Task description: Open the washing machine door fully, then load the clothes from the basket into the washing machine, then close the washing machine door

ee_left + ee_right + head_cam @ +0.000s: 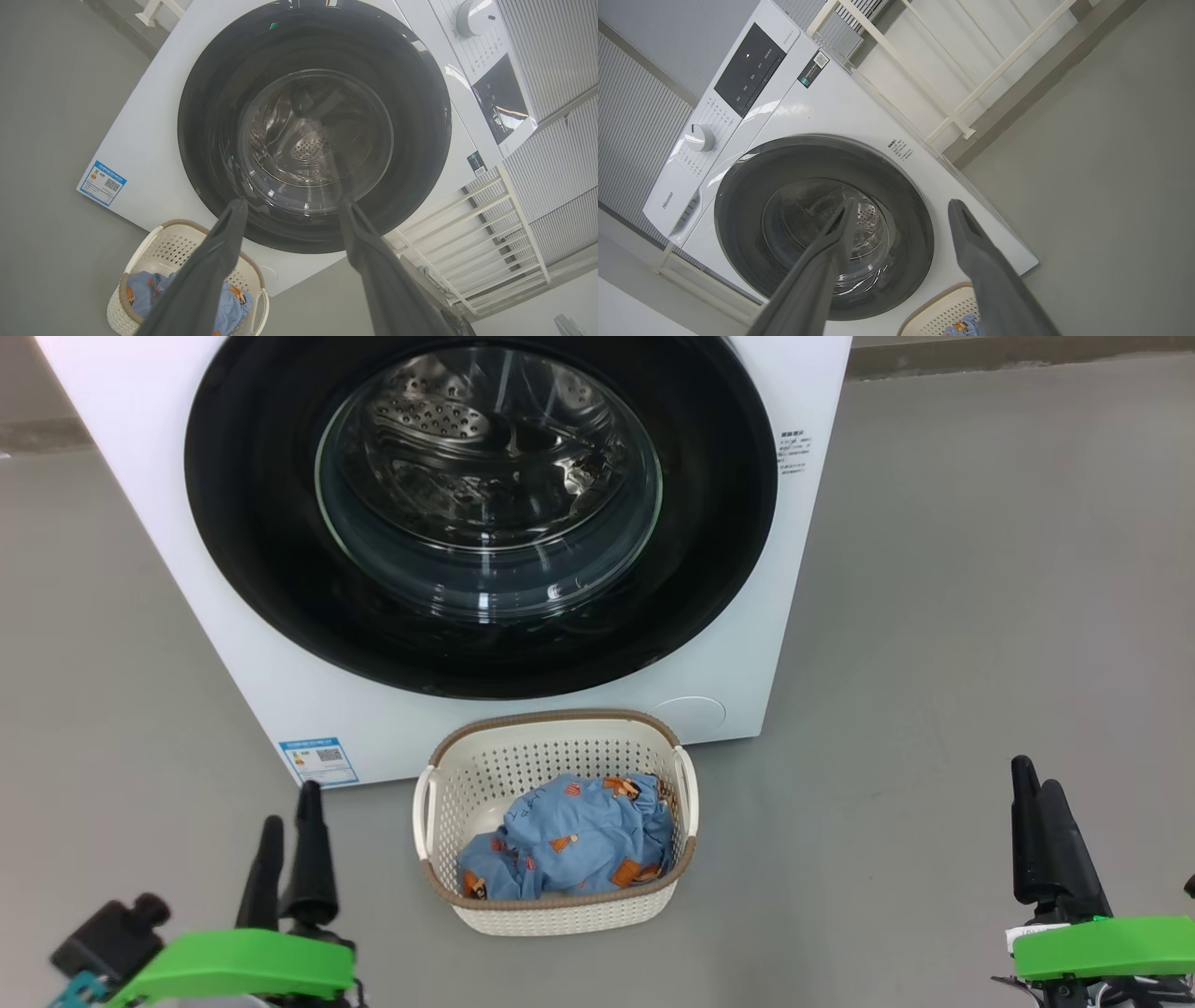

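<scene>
Both grippers hold their long, dark, tapering fingers point(219, 252) spread wide with nothing between them: the left gripper point(290, 805) low at the left, the right gripper point(1038, 775) low at the right, each apart from the basket. The washing machine point(738, 653), a smooth white box, sits on a matte grey floor point(934, 728). The washing machine door point(243, 541) lies closed against its front, a wide glossy black ring around a bulging clear glass bowl, through which the perforated steel drum point(439, 420) shows. Just before it stands the basket point(560, 915), cream perforated plastic with a brown woven-look rim, holding the clothes point(579, 840), a soft crumpled blue bundle with orange patches.
</scene>
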Motion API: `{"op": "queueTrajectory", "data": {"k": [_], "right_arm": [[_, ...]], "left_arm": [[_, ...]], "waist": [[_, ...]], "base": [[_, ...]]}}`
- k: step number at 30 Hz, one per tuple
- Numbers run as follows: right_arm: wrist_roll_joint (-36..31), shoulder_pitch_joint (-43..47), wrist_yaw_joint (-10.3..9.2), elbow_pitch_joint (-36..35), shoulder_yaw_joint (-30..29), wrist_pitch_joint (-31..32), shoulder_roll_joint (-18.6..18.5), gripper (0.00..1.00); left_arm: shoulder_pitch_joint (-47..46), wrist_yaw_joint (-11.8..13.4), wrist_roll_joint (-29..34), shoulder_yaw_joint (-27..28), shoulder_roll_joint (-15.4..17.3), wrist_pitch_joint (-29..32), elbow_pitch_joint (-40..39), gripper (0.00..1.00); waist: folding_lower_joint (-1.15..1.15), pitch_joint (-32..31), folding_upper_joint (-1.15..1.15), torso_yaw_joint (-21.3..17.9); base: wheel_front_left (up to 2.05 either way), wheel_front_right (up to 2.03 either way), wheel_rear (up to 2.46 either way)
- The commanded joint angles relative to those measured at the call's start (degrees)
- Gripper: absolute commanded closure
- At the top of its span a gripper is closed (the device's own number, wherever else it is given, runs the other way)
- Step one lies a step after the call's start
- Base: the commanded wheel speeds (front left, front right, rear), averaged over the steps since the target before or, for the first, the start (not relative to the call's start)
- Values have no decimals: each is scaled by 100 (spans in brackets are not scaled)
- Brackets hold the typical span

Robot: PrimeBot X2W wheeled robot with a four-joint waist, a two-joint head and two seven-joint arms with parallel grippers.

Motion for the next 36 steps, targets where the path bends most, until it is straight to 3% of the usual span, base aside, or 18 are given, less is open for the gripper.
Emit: {"op": "queueTrajectory", "data": {"k": [1,16,28,36], "right_arm": [[-141,-198,6,-211,96,-57,-70,0],[-1695,-208,8,-405,196,-309,-80,0],[-2815,-171,9,-242,176,-527,-89,0],[-3477,-164,9,-151,184,-659,-94,0]], "left_arm": [[-275,25,142,84,93,-67,-214,0],[-329,770,1983,-571,113,-320,-323,0],[-353,1113,3580,-1059,131,-539,1,0],[-349,1283,4017,-1338,142,-674,343,0]], "waist": [[0,3,0,1],[0,46,0,11],[0,30,0,27],[0,24,0,59]], "base": [[0,0,0],[0,0,0],[0,0,0],[0,0,0]]}}
